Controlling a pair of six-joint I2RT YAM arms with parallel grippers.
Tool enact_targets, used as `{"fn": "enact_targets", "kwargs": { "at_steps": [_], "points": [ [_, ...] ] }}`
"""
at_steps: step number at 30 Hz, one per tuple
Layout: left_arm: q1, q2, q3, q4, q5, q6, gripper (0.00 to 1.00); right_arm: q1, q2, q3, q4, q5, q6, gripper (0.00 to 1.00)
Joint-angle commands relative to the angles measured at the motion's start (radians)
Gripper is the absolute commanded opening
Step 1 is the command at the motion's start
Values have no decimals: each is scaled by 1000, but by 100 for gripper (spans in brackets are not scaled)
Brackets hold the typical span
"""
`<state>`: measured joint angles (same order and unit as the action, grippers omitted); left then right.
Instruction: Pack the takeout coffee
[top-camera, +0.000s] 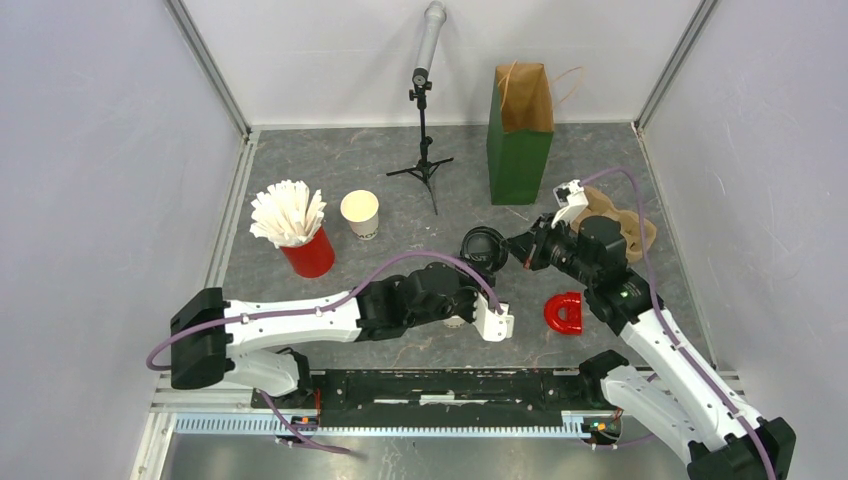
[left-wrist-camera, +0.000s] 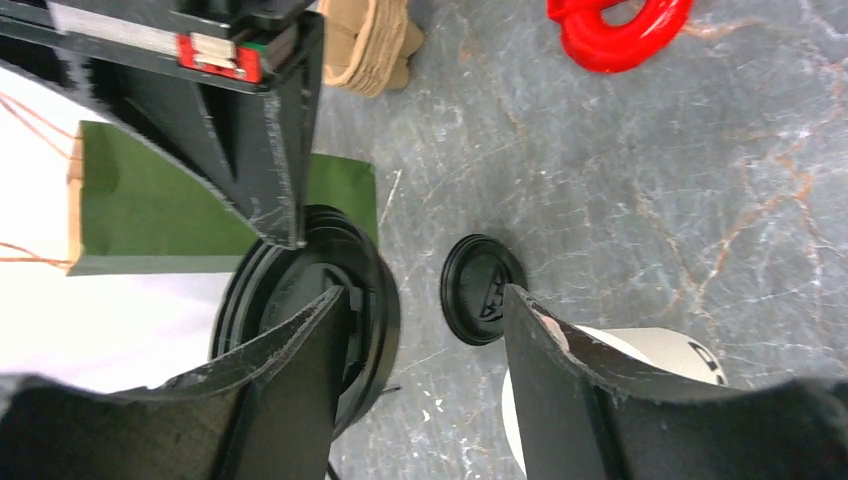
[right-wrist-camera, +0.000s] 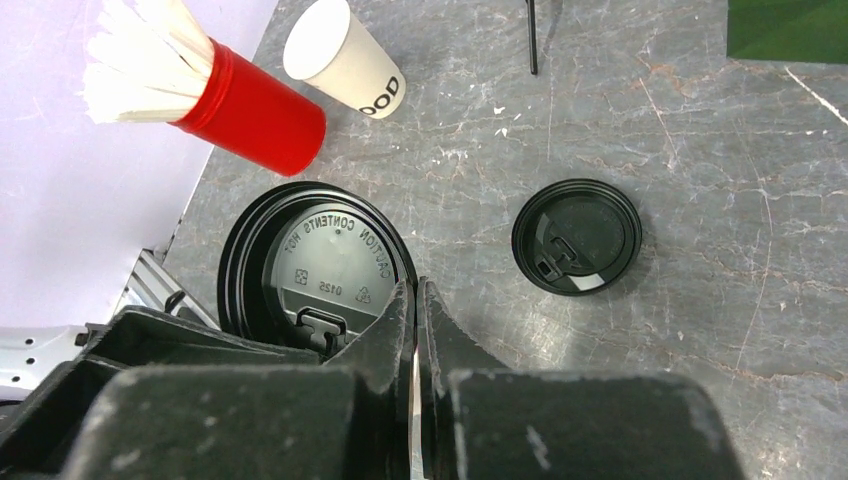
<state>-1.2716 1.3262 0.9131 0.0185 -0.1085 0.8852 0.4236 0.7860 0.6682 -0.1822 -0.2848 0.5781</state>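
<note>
- Right gripper (right-wrist-camera: 415, 300) is pinched fully closed on the rim of a black lid (right-wrist-camera: 320, 255), which it holds up off the desk (top-camera: 330, 160).
- Left gripper (left-wrist-camera: 425, 295) hangs close by, jaws apart, gripping nothing.
- A second lid (right-wrist-camera: 577, 237) lies flat near mid-desk.
- A small cream paper cup stands open-topped toward the left edge, just beside the red cup (top-camera: 308, 255).

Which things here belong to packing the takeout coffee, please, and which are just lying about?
For the job: cream paper cup by the left gripper; black lid pinched in the right gripper; green paper bag.
Lying about: second open cup; loose black lid; red cup of white sticks; red ring; cardboard carrier; microphone stand.
</note>
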Motion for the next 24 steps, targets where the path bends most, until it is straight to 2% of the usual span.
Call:
{"fn": "enact_targets", "kwargs": {
  "at_steps": [1, 4, 7, 12, 16, 18, 24],
  "points": [
    [-14, 20, -9, 146, -89, 96, 63, 5, -12, -16, 29, -28, 12, 0],
    [-18, 21, -18, 166, -100, 107, 57, 6, -8, -15, 32, -32, 12, 0],
    [-21, 8, -27, 177, -101, 92, 45, 6, -3, -15, 35, -34, 10, 0],
    [-21, -18, -28, 158, -125, -19, 25, 5, 1, -13, 52, -40, 17, 0],
    [-21, -33, -29, 135, -156, -76, 16, 6, -5, -16, 73, -44, 30, 5],
    [-21, -36, -24, 141, -187, -123, 14, 5, -6, -8, 75, -44, 23, 9],
    [-8, -89, 13, 128, -223, -427, 9, 6, -7, 60, 22, 7, -127, 39]
  ]
}}
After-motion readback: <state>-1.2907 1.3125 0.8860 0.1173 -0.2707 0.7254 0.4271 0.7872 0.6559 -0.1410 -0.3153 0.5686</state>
